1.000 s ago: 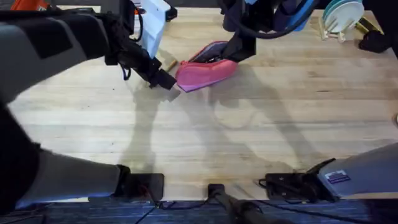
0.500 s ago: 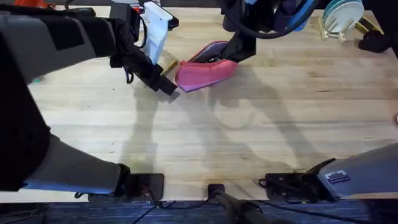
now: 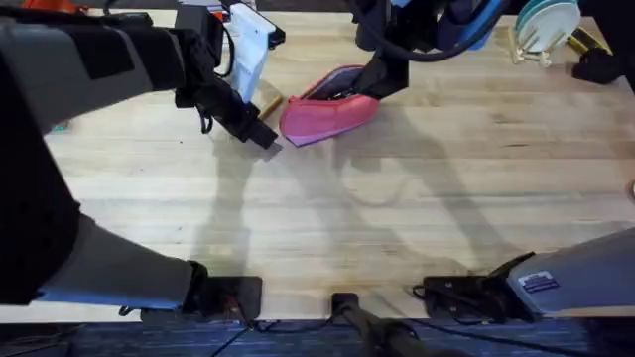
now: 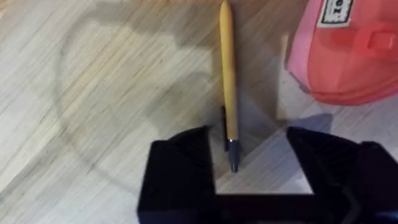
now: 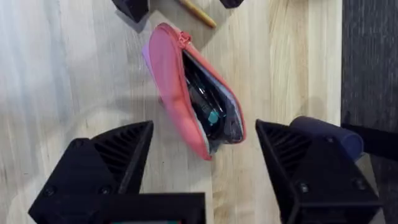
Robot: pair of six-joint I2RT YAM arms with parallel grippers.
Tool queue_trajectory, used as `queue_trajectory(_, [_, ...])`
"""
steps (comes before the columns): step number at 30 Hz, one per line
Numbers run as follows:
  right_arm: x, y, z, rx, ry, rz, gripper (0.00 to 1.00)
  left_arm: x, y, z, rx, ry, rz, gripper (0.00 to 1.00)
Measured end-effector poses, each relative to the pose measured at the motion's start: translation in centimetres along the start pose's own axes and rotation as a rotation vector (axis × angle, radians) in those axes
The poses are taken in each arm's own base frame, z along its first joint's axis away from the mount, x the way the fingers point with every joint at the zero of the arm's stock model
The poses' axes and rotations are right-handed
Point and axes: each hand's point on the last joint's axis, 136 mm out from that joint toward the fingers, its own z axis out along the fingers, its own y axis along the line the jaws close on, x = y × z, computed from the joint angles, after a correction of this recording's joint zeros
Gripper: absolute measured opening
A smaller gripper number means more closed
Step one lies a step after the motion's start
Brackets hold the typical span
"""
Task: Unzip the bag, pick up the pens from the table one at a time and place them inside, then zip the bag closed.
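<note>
while the bag (image 5: 193,93) lies unzipped on the table (image 3: 397,218), its mouth gaping, dark pens (image 5: 202,99) and a teal-tipped one show inside it. the bag is the landmark here: it rests on its side toward the far part of the table, pink, with a label at one end.

just beside the bag, apart from it, a yellow pen (image 4: 228,81) lies flat on the wood, its dark tip toward the left gripper (image 4: 250,163). that gripper hangs low over the pen with its jaws spread wide, one finger on each side of the tip end, neither touching it.

the right gripper (image 5: 205,165) hovers above the bag, on the side away from the yellow pen, jaws likewise wide apart and holding nothing; the bag's open end lies between its fingers in the wrist view.
</note>
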Motion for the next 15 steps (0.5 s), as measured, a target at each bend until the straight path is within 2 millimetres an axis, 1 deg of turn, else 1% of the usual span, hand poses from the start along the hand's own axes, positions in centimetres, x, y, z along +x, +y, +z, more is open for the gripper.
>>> queue_trajectory(2, [0.0,0.0,0.01,0.0,0.0,0.0,0.995,0.01,-0.01,0.0,0.0,0.0,0.0,0.68])
queue_trajectory(4, [0.0,0.0,0.01,0.0,0.0,0.0,0.996,0.02,-0.02,0.0,0.001,0.001,-0.002,0.611])
queue_trajectory(5, [0.0,0.0,0.0,0.0,0.0,0.0,0.996,0.02,-0.02,-0.01,0.001,0.001,-0.002,0.536])
queue_trajectory(7, [0.0,0.0,0.0,0.0,0.0,0.0,0.996,0.02,-0.03,-0.02,0.001,0.001,-0.004,0.324])
queue_trajectory(8, [0.0,0.0,0.01,0.0,0.0,0.0,0.996,0.01,-0.02,-0.03,0.001,0.001,-0.001,0.246])
queue_trajectory(10, [0.0,0.0,0.01,0.0,0.0,0.0,0.996,-0.06,-0.07,-0.04,0.004,-0.002,-0.005,0.117])
queue_trajectory(11, [0.0,0.0,0.0,0.0,0.0,0.0,0.996,-0.18,-0.09,-0.09,0.006,-0.007,-0.003,0.068])
queue_trajectory(15, [0.0,0.0,0.0,0.0,0.0,0.0,0.996,-0.23,-0.08,-0.14,0.005,-0.008,-0.003,0.055])
